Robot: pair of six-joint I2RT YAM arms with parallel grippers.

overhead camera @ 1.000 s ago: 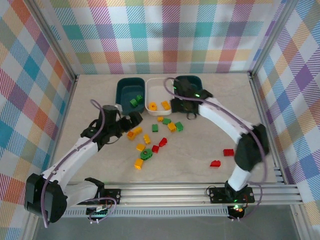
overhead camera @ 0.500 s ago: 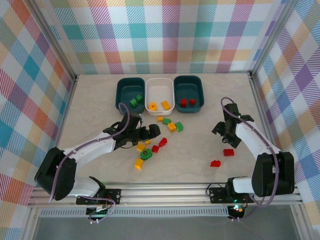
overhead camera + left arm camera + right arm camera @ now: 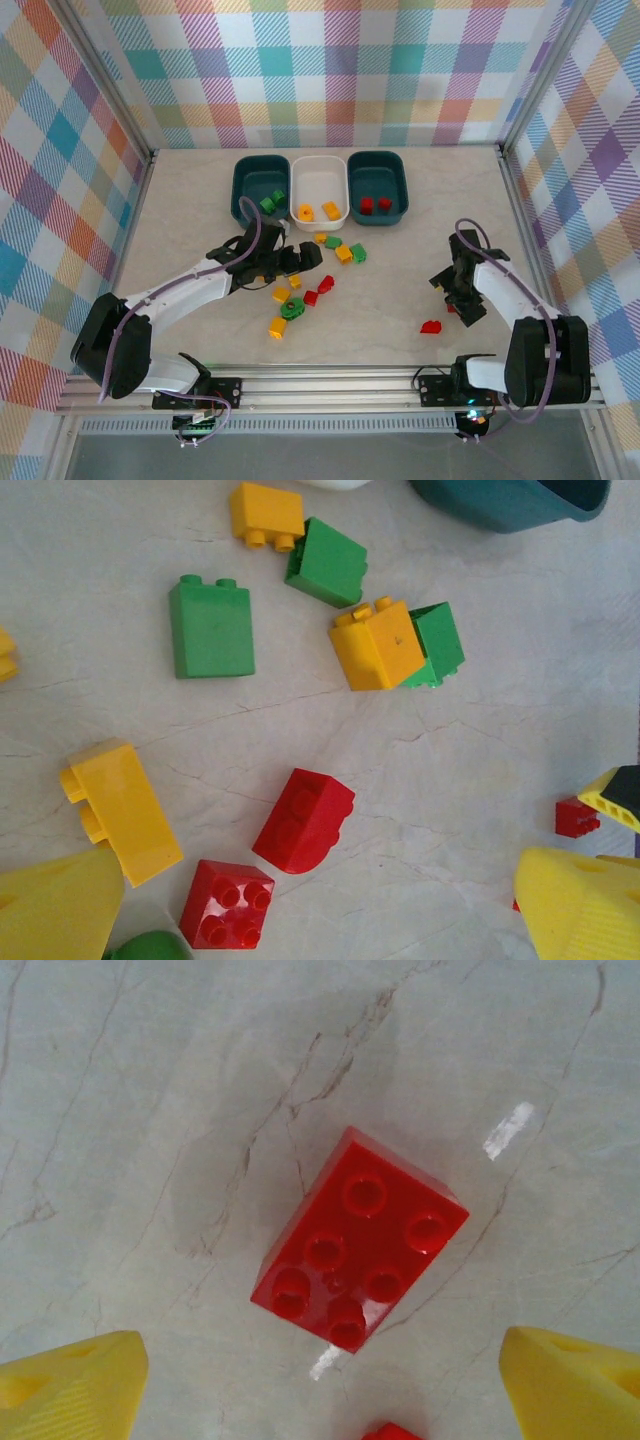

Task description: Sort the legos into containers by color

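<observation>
Three containers stand in a row at the back. The left teal tub (image 3: 245, 185) holds green legos, the white tub (image 3: 319, 178) yellow ones, and the right teal tub (image 3: 378, 170) two red ones. Loose legos lie mid-table. My left gripper (image 3: 300, 262) (image 3: 315, 910) hangs open over them, with a rounded red lego (image 3: 303, 820) and a square red lego (image 3: 227, 903) between its yellow fingertips (image 3: 50, 910). My right gripper (image 3: 461, 297) (image 3: 320, 1390) is open above a red lego (image 3: 358, 1237) at the right, apart from it. Another red lego (image 3: 431, 326) lies nearer me.
Green legos (image 3: 211, 626) (image 3: 326, 562) and yellow legos (image 3: 376, 644) (image 3: 120, 810) lie around the left gripper, close to the teal tub's rim (image 3: 510, 500). Aluminium frame rails (image 3: 520, 230) and checked walls close off the table sides.
The right arm left the right teal tub, swung to the right side and came down over the red lego, opening wider. The left arm moved right over the pile and stayed open.
</observation>
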